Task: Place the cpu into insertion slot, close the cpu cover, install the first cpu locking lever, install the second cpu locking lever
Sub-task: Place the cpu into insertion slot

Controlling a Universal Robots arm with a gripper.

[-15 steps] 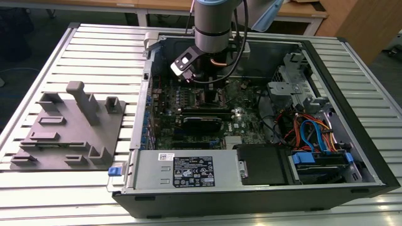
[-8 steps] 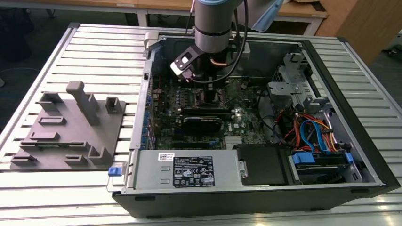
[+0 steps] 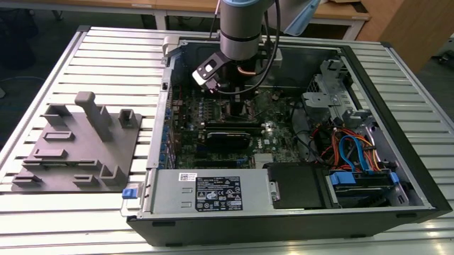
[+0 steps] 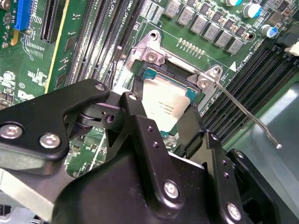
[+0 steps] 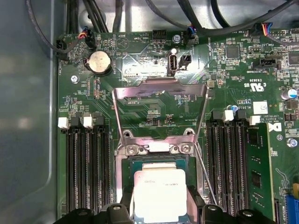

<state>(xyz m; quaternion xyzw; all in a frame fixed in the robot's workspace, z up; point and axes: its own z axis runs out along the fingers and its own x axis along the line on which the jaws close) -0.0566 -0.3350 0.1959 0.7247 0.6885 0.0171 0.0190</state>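
Gripping cpu (image 5: 161, 196) btwn clamped jaws, right at insertion slot (image 5: 159, 161), w/ cpu cover (image 5: 159, 87) swung open, locking lever (image 4: 240, 107) unlatched.

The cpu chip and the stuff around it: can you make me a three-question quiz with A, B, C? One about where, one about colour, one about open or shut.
1. Where is the cpu?
A) at the insertion slot
B) on the grey tray outside the case
C) on the blue cables

2. What colour is the circuit board?
A) red
B) green
C) white

3. How is the cpu cover?
A) shut over the chip
B) swung open, away from the chip
C) taken out of the case

Answers:
1 A: the first wrist view shows the silver chip at the square socket.
2 B: the board is green all around the socket.
3 B: the metal frame lies beyond its hinge, with board showing through its cut-out.
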